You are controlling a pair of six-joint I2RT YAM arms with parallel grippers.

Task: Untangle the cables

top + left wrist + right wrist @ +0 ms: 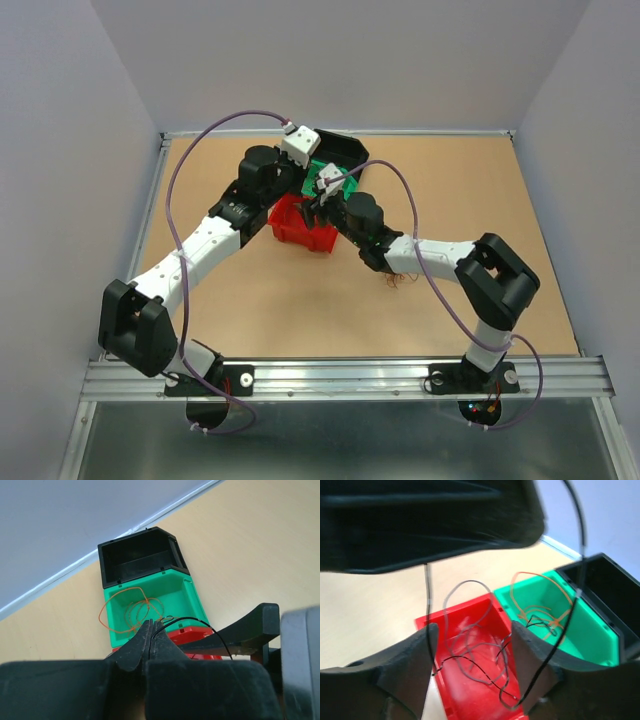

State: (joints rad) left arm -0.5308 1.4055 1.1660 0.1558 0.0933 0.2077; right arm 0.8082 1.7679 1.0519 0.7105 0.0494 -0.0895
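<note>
Red bin (465, 690): straight under my right claw (472, 636), its floor showing between my spread fingers (415, 650); set against the green bin's near wall.
Green bin (186, 596): just past the tips of my left claw (150, 626), mouth up; ahead and to the right of my right claw.
Black bin (135, 555): beyond the green bin from both claws, butted against its far wall, last in the row.
Tabletop (480, 190): tan board, under both claws and all three bins.
Walls (300, 60): pale grey, well beyond my claws, at the tabletop's far and side edges.
Rail (350, 378): metal, along the near edge, behind my claws.
</note>
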